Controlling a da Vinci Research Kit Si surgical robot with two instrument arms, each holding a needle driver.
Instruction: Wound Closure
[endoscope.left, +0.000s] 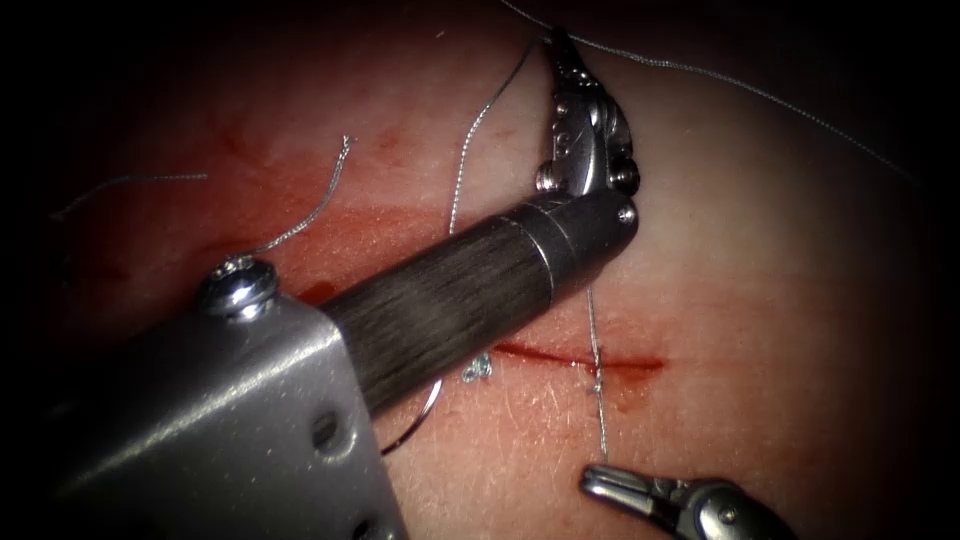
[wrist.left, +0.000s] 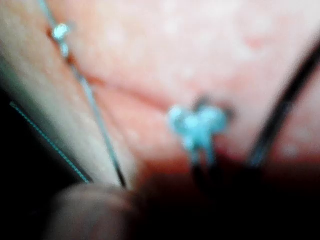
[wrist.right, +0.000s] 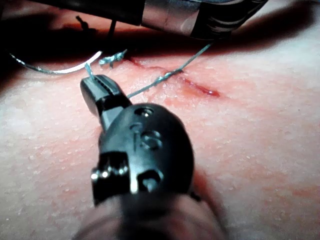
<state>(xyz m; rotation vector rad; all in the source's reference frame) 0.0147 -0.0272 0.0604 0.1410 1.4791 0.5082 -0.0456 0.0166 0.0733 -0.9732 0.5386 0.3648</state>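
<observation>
Our left tool (endoscope.left: 560, 60) pinches the thread (endoscope.left: 597, 350) above the cut (endoscope.left: 580, 358); our right tool (endoscope.left: 600, 482) pinches its lower end. The needle (endoscope.left: 425, 420) hangs on its thread from our left tool, left of the cut. Thread seems thin, limp, slippery; we grip firmly.

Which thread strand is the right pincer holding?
The strand crossing the cut, taut between right pincer and left pincer; other ends lie loose.
</observation>
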